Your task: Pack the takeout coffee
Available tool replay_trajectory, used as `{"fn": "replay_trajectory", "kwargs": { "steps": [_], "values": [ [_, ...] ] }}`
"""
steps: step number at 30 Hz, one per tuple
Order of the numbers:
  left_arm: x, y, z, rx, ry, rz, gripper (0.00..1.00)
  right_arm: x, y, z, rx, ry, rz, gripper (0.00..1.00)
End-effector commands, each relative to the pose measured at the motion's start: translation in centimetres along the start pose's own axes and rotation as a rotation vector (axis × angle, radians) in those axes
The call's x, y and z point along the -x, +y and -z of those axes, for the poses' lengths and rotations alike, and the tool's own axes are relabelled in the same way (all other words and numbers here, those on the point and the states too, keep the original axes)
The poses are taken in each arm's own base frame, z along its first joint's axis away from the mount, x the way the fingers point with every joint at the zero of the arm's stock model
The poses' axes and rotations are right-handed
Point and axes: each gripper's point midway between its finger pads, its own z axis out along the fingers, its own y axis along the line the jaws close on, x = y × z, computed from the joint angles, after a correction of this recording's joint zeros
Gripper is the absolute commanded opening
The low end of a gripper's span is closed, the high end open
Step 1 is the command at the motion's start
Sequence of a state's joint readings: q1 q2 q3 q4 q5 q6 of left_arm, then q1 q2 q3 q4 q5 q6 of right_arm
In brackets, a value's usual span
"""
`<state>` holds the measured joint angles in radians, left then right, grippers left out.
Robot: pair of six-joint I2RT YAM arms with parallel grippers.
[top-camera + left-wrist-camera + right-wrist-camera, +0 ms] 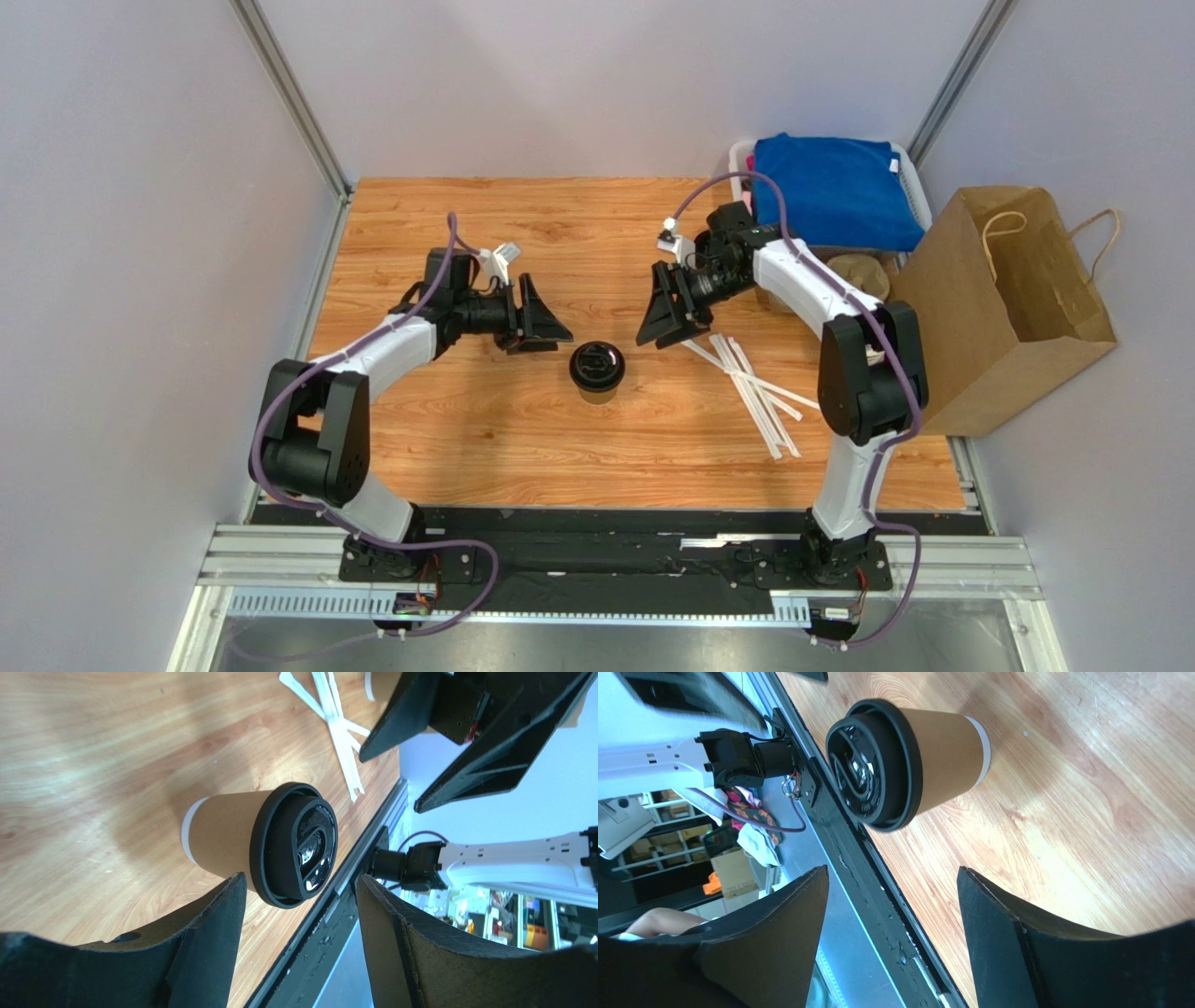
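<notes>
While the takeout coffee (596,370), a brown paper cup under a round black plastic lid, stands upright mid-way along the wooden tabletop (463,420), left gripper (549,325) and right gripper (655,317) flank it; both spread wide, empty.

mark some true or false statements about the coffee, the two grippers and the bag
1. The takeout coffee stands upright with its black lid on. True.
2. The left gripper is shut on the takeout coffee. False: it is open and apart from it.
3. The right gripper is open and holds nothing. True.
4. The takeout coffee sits inside the paper bag. False: it is on the table, between the two grippers.
</notes>
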<state>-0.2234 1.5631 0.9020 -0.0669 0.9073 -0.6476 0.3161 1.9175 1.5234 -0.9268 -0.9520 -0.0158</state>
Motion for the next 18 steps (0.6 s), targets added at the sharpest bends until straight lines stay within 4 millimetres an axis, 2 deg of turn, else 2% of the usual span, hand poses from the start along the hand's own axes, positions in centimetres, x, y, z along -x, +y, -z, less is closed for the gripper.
{"fn": "replay_trajectory", "kwargs": {
  "steps": [1,5,11,12,15,18],
  "values": [
    [1.2,-0.9,1.8,-0.008,-0.061,-0.045,0.68,-0.7,1.4,1.3,-0.008,-0.026,0.115,0.74],
    [1.1,-0.5,2.7,0.011,-0.083,-0.025,0.69,-1.8,0.3,1.1,-0.08,-0.01,0.136,0.75],
    [-0.5,0.7,3.1,0.038,-0.083,0.04,0.68,-3.4,0.6,-0.9,-0.147,0.02,0.21,0.77],
    [-0.2,0.9,3.3,0.042,-0.095,0.052,0.68,-4.0,0.9,-1.8,-0.151,0.045,0.234,0.77],
    [0.3,1.3,3.8,0.046,-0.116,0.07,0.68,-4.5,0.5,-3.5,-0.213,0.068,0.306,0.77],
    [1.2,1.6,4.8,0.055,-0.155,0.071,0.68,-4.0,-0.4,-4.9,-0.277,0.039,0.372,0.77]
  ]
}}
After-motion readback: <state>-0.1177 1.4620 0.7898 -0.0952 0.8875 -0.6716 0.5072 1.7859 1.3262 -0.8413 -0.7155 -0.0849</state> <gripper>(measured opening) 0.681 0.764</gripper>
